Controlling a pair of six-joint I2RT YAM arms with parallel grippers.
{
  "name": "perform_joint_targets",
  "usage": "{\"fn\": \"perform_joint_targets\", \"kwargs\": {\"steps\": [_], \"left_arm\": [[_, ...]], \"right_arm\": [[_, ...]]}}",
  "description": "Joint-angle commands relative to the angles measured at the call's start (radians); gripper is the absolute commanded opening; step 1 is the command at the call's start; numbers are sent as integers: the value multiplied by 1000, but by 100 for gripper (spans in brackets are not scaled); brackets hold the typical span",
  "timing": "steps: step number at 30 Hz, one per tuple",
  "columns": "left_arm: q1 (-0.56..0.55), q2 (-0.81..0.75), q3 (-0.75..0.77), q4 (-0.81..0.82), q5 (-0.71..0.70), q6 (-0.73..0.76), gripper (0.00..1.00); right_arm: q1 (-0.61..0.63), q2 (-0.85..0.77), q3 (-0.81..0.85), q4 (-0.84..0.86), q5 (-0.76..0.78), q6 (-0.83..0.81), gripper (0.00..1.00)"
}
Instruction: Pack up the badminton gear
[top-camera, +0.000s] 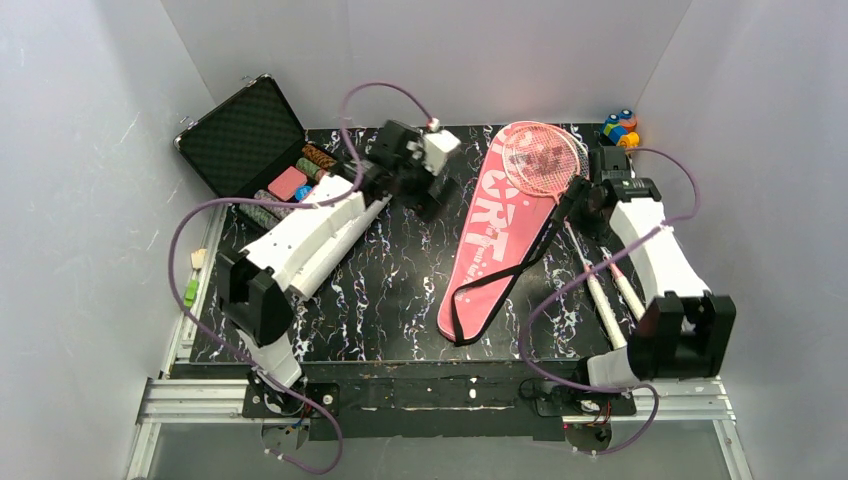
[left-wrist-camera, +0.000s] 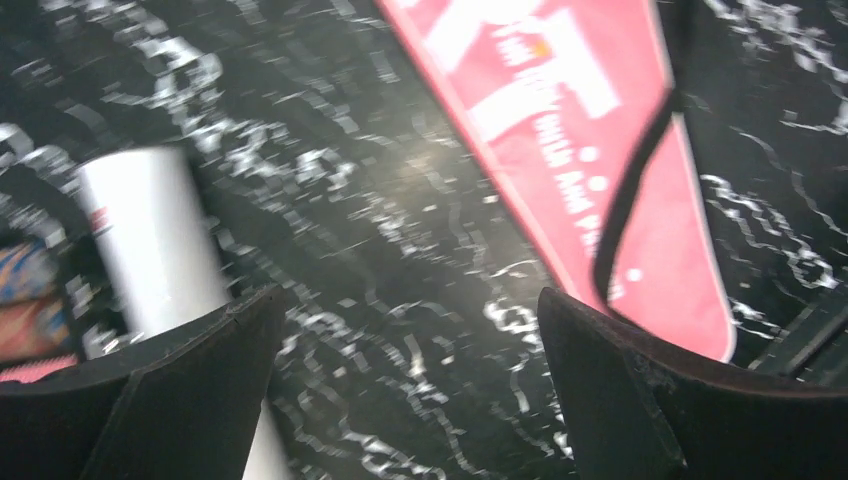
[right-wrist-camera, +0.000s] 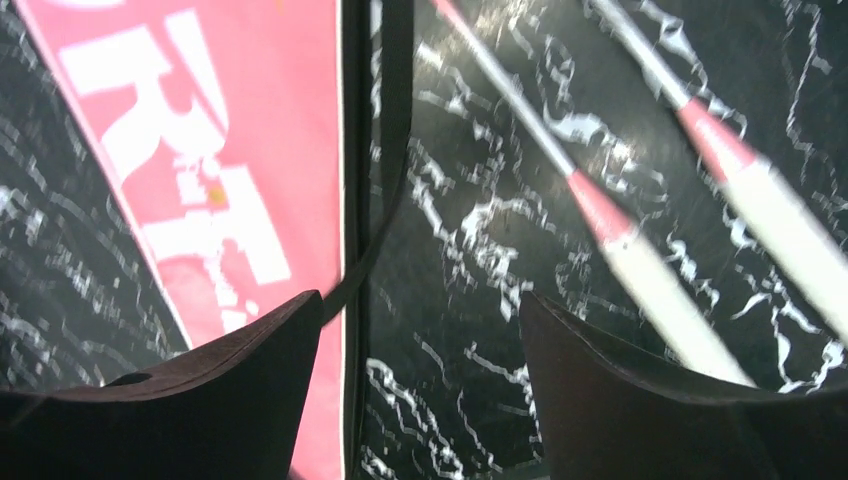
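Observation:
The pink "SPORT" cover (top-camera: 490, 240) lies slantwise in the middle of the table, and its black strap (top-camera: 510, 275) trails across it. A pink racket head (top-camera: 540, 158) rests on the cover's wide far end. Two white racket handles (top-camera: 605, 300) (top-camera: 628, 290) lie side by side to the right. The long white tube (top-camera: 335, 255) lies partly under my left arm. My left gripper (top-camera: 425, 195) (left-wrist-camera: 410, 340) hovers open between the tube (left-wrist-camera: 150, 240) and the cover (left-wrist-camera: 600, 130), holding nothing. My right gripper (top-camera: 572, 200) (right-wrist-camera: 420, 340) stands open over the strap (right-wrist-camera: 385, 150), between the cover (right-wrist-camera: 230, 150) and the handles (right-wrist-camera: 650, 280).
An open black case of poker chips (top-camera: 250, 140) sits at the far left corner. A small multicoloured toy (top-camera: 620, 128) stands at the far right corner. White walls close in the table on three sides.

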Motion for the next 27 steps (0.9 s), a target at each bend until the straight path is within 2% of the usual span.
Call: {"fn": "perform_joint_targets", "kwargs": {"steps": [1, 6, 12, 20, 27], "left_arm": [[-101, 82, -32, 97, 23, -57, 98], [-167, 210, 14, 233, 3, -119, 98], [-252, 403, 193, 291, -2, -167, 98], [-333, 661, 466, 278, -26, -180, 98], [-383, 736, 511, 298, -61, -161, 98]], "right_arm": [[-45, 143, 118, 52, 80, -90, 79], [-101, 251, 169, 34, 84, -77, 76], [-192, 160, 78, 131, -77, 12, 77], [-240, 124, 25, 158, -106, 35, 78], [-249, 85, -2, 179, -120, 38, 77]]}}
